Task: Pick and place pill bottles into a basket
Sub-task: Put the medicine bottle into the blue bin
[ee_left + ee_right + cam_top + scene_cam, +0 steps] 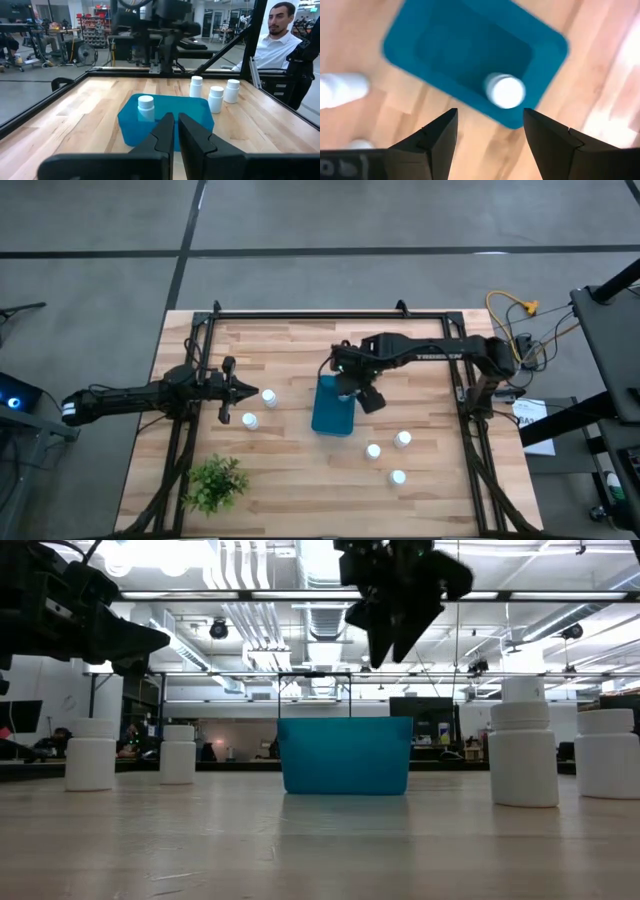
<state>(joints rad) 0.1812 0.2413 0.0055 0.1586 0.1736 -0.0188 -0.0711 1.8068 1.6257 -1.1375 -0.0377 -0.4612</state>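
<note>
The teal-blue basket (330, 415) stands at mid-table and also shows in the low view (345, 755). My right gripper (350, 387) hangs open above it, holding nothing. In the right wrist view one white pill bottle (505, 91) shows cap-up inside the basket (445, 45), near one wall, below the open fingers. Two bottles (269, 397) (250, 420) stand left of the basket, just in front of my left gripper (236, 392), which is shut and empty. Three bottles (373, 451) (402, 439) (397, 477) stand to the basket's near right.
A green leafy plant (215, 485) stands at the near left corner. Black frame rails (320, 312) run along the table's far and side edges. A person (280, 35) sits beyond the table's right edge. Bare wood lies between the basket and the near edge.
</note>
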